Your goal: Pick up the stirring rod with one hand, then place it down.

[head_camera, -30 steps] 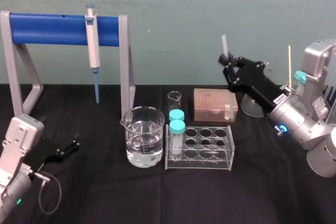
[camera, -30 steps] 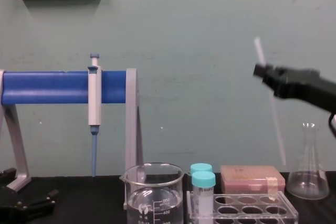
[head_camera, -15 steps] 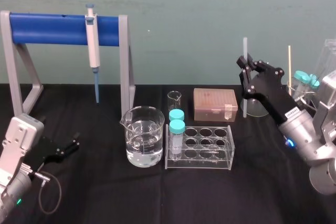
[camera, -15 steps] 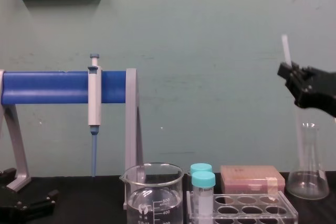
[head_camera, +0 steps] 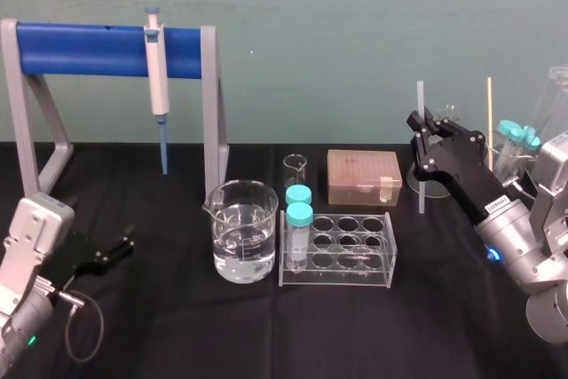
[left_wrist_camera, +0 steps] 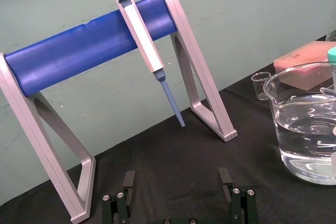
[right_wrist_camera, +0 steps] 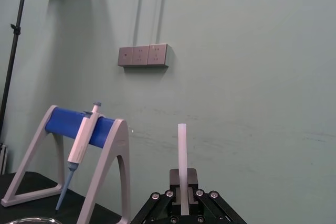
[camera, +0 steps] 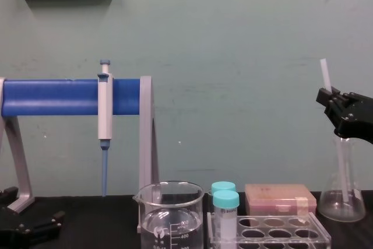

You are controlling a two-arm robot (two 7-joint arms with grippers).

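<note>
Table (head_camera: pixel 177 326) comes first, black and wide. The left gripper (left_wrist_camera: pixel 177 184) rests low on its left side, spread apart and holding nothing. The right gripper (head_camera: pixel 422 141) is up at the back right, squeezed tight on the stirring rod (head_camera: pixel 421 99). The rod stands almost straight up, its bottom end just beside the flask (camera: pixel 332 205). I think the right arm must lower it to set it down.

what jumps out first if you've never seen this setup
The right gripper holds the stirring rod upright at the far right, by the flask. Next, the big blue rack far left, with a pipette hanging from it. The left gripper sits open, low at the near left.
</note>
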